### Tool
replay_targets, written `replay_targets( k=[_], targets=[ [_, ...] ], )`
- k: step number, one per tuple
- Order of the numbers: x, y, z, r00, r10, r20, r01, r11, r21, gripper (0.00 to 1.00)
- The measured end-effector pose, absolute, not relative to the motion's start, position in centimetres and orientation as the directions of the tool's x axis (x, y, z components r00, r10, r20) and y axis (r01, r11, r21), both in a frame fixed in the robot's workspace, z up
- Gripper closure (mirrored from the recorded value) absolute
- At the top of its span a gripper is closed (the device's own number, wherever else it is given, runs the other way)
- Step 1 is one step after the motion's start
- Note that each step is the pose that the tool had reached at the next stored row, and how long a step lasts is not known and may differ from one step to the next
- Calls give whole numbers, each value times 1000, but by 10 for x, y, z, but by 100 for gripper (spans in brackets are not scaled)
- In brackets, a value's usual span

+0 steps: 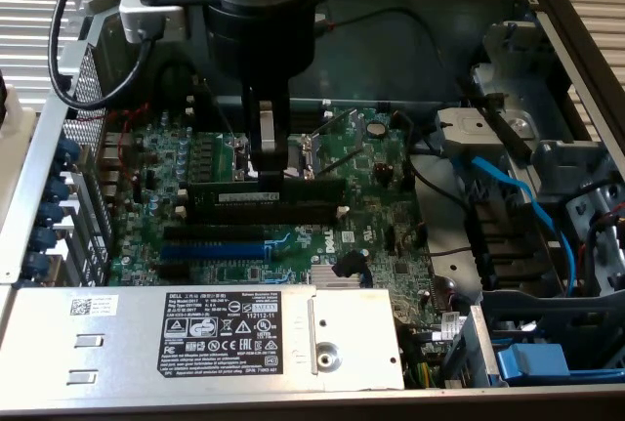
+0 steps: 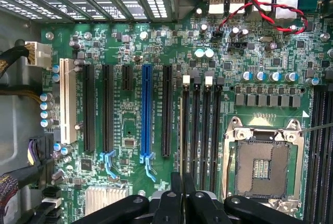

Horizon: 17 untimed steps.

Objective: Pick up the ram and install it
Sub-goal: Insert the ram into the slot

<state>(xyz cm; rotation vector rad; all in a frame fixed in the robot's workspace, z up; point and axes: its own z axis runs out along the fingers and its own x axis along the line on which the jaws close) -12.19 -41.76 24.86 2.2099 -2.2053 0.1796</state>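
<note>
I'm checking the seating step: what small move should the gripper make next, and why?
Probably a small shift toward the rear ports, to line the ram up with the end clips before pressing down. The gripper is shut on the ram, which lies level along the black memory slots, its ends near the white end clips; it does not look fully seated yet.

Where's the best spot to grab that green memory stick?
Pinch the ram across its two flat faces at mid-length on the upper long edge, coming from above. It is thin and stands on edge over the slots, leaving that edge free. The gripper holds it there.
</note>
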Motion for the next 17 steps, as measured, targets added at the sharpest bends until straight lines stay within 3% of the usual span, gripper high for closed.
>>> replay_targets(
  k=[17],
  targets=[
    [-126,-424,249,-21,-998,55,-998,18,-58,88]
  ],
)
